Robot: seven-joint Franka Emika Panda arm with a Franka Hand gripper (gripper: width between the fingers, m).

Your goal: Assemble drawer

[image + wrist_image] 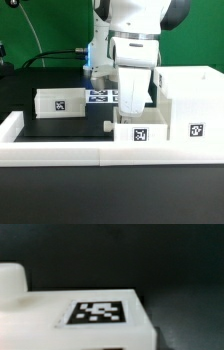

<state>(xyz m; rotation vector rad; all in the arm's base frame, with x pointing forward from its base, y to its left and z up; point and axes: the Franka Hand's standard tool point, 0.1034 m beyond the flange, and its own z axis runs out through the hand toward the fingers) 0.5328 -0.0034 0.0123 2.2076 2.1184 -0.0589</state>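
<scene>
**A:** Where do the drawer parts sit?

**B:** In the exterior view the boxy drawer shell (183, 105) stands at about 3 o'clock on the black table (60, 130), against the white border blocks (60, 148). One small tray (59, 102) lies at 9 o'clock, well apart from the arm. The second tray (138, 131) sits near 5 o'clock, just below the gripper (133, 98), its tag facing the camera and a small white knob (107, 126) at its 9 o'clock end.

**A:** How would they handle?

**B:** My guess is light, hollow, stiff plastic. The walls look smooth, so likely slippery under the pads. I'd pinch a tray across its two long walls, near the middle, so it doesn't swing. The shell looks too wide to span; I'd push it or take it by one wall.

**A:** Is the gripper spread or pinching?

**B:** I cannot tell. The white hand hides its fingertips in the exterior view, and the wrist view shows no finger clearly.

**A:** What else is hard to read?

**B:** The wrist view is blurred: a white tagged face (85, 317) with one marker tag (97, 313), a raised white lump at 9 o'clock, and I can't say which part it belongs to. The marker board (103, 95) is mostly covered by the arm. The shell's opening faces left, so its slots stay hidden.
</scene>
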